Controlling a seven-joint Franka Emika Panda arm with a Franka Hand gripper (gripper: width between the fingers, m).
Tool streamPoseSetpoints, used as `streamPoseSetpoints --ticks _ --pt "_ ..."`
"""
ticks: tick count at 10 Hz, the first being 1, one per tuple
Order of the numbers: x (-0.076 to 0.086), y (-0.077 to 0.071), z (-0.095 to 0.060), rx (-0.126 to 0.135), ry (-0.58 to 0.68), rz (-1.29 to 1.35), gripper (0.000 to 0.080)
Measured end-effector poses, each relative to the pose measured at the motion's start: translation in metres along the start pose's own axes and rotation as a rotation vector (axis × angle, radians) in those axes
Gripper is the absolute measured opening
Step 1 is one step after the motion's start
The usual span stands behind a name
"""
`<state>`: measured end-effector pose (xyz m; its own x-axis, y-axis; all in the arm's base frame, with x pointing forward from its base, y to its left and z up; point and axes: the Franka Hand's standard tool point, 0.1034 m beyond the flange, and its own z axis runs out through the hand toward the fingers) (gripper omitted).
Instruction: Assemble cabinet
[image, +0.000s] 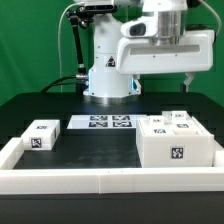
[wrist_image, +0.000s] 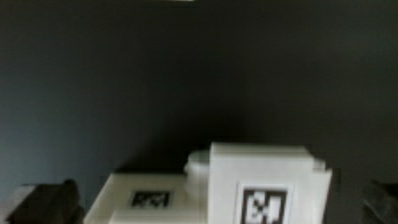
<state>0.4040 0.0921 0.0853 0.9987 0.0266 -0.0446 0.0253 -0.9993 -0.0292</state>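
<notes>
The cabinet's white box body (image: 176, 142) stands at the exterior view's right, with tagged white panels lying on its top (image: 178, 122) and a tag on its front. A smaller white tagged block (image: 42, 134) lies at the exterior view's left. My gripper (image: 190, 80) hangs above the box body, apart from it. In the wrist view the gripper (wrist_image: 210, 206) is open and empty, its dark fingertips (wrist_image: 45, 204) far apart at the picture's two edges. Between them I see the box body below, with a raised tagged block (wrist_image: 263, 185) and a lower tagged panel (wrist_image: 157, 195).
The marker board (image: 108, 122) lies flat on the black table between the small block and the box body. A long low white border wall (image: 100, 180) runs along the front and up the left side. The robot's base (image: 106, 75) stands behind.
</notes>
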Motion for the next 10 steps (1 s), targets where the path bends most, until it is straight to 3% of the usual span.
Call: streamPoseSetpoints --ticks 5,10 --pt "-0.007 0.003 0.037 -0.010 0.014 0.001 0.0796" --pt "0.008 0.007 0.065 -0.017 0.029 0.014 0.0796"
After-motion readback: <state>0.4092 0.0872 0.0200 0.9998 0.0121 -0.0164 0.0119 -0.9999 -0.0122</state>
